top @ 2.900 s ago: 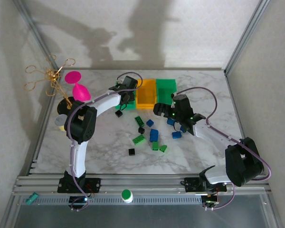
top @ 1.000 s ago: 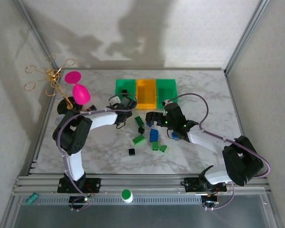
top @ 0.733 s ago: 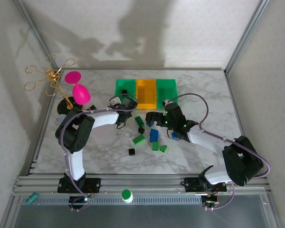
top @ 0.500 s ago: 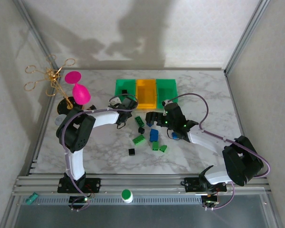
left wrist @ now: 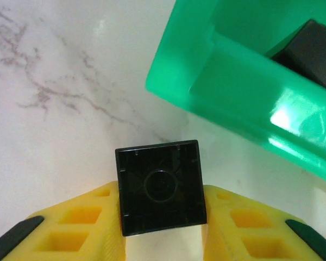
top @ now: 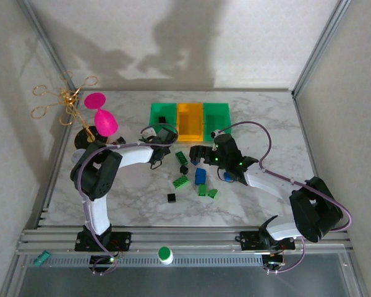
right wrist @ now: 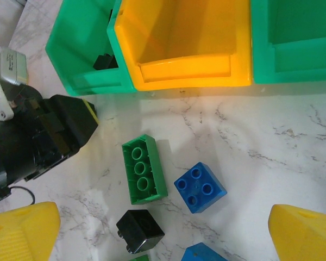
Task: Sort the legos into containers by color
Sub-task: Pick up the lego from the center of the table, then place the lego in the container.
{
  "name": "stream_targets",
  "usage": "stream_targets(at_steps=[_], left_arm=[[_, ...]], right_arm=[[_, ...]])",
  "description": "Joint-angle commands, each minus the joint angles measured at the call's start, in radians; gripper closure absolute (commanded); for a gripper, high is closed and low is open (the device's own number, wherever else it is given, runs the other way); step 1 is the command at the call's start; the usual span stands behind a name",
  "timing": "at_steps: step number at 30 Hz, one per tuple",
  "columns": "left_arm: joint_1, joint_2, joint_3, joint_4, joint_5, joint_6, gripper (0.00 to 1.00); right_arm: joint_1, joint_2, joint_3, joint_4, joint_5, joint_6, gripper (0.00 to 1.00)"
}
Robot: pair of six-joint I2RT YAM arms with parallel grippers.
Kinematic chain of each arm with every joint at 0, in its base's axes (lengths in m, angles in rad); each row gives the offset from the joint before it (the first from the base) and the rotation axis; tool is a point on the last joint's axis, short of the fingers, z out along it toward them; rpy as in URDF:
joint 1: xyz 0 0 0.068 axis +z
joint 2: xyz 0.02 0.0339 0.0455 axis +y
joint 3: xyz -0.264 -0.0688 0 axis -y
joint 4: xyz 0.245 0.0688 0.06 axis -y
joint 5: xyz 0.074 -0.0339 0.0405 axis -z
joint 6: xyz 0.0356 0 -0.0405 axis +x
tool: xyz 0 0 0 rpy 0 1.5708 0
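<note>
Just ahead of the clamped black lego [left wrist: 159,187] stands a green bin [left wrist: 244,98].

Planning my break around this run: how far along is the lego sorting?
Done: two black bricks sit in the left green bin. In hand: the left gripper is shut on another black brick. Left: the orange bin looks empty, and loose bricks in green, blue and black lie under the open right gripper.

No words or numbers can be read; the white tag [right wrist: 5,64] on the left arm [right wrist: 27,136] is too blurred.
</note>
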Motion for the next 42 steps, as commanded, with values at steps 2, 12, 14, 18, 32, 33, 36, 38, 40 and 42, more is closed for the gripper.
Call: stream_targets(at_steps=[2,12,14,18,32,33,36,38,40,42], left_arm=[[-0.021,-0.100,-0.057,-0.033,0.017,0.022,0.65],[-0.017,-0.161,0.074,-0.106,0.019,0.168,0.65],[-0.007,-0.125,0.133,-0.116,0.028,0.195,0.65],[0.022,-0.044,0.235,-0.108,0.050,0.230,0.65],[0.092,0.209,0.474,-0.076,0.040,0.330,0.63],[0.095,0.221,0.484,-0.079,0.039,0.335,0.62],[0.101,0.249,0.514,-0.088,0.030,0.342,0.61],[0.103,0.252,0.516,-0.084,0.028,0.344,0.58],[0.103,0.249,0.516,-0.081,0.031,0.347,0.54],[0.103,0.243,0.516,-0.081,0.033,0.349,0.52]], right_arm=[[0.003,-0.019,0.033,-0.028,0.013,0.001,0.01],[-0.001,-0.044,0.063,-0.046,0.012,0.033,0.01],[-0.002,-0.043,0.067,-0.046,0.015,0.037,0.01],[-0.017,-0.039,0.065,-0.037,0.010,0.060,0.01],[-0.042,-0.023,0.080,-0.039,0.005,0.062,0.01],[-0.043,-0.024,0.082,-0.039,0.005,0.062,0.01],[-0.048,-0.026,0.082,-0.041,0.004,0.060,0.01],[-0.052,-0.028,0.079,-0.037,0.004,0.060,0.01],[-0.055,-0.030,0.077,-0.034,0.001,0.058,0.01],[-0.058,-0.028,0.080,-0.036,-0.002,0.056,0.01]])
